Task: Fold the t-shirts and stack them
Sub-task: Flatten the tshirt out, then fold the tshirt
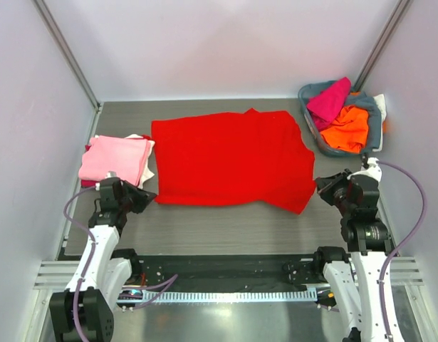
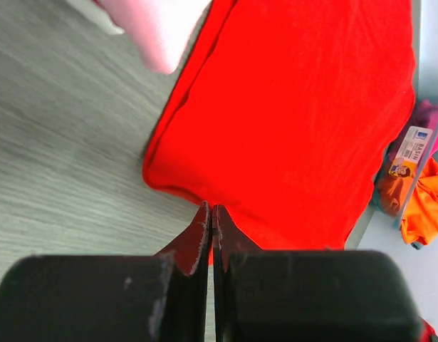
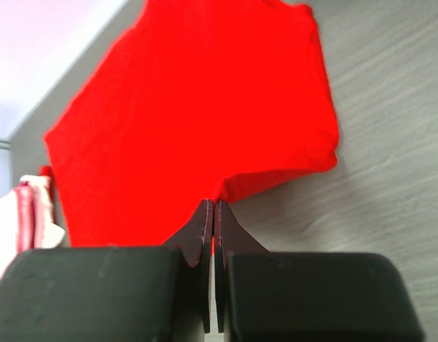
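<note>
Red shirt (image 1: 229,158) has its near edge held up off the worktop (image 1: 204,224), long axis running from left tool (image 1: 139,197) to right tool (image 1: 324,187). Its near corners sit just ahead of each tool's tips. Both tools are fully closed, tips pinching the hem.

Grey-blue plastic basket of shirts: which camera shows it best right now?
Top external: the whole grey-blue plastic basket shows, far right, holding a magenta shirt and an orange shirt. Left wrist catches only a labelled sliver. Right wrist shows none.
</note>
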